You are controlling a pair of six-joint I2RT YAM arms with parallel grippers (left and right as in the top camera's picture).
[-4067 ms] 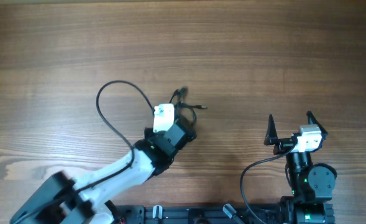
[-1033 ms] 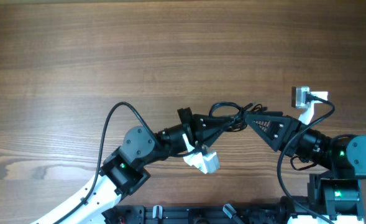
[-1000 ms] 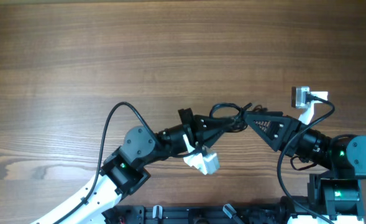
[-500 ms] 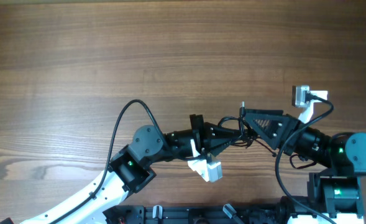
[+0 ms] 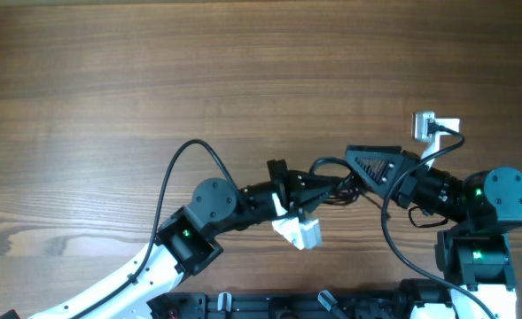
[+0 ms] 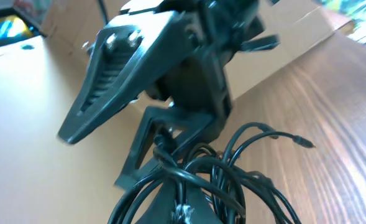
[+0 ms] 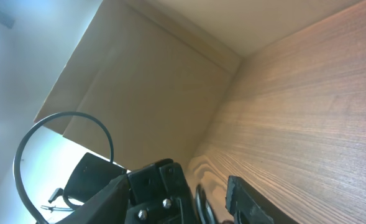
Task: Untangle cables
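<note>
Wood-grain table point(image 5: 243, 71) is filling the overhead view, and tan panels point(image 7: 139, 93) are showing behind it in the wrist views. Compared with half a second ago, the right hand point(image 5: 358, 170) is sitting slightly higher, and the cables point(image 5: 324, 163) are arching up between both hands. The left hand point(image 5: 321, 188) is reaching sideways, pinching the bundle. The right hand's fingers are standing apart beside it.

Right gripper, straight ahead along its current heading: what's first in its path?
The cables: the right gripper points at the bundle, which sits at its tips in the overhead view. Just behind is the left gripper, facing it. Depth is unclear, so contact isn't certain.
</note>
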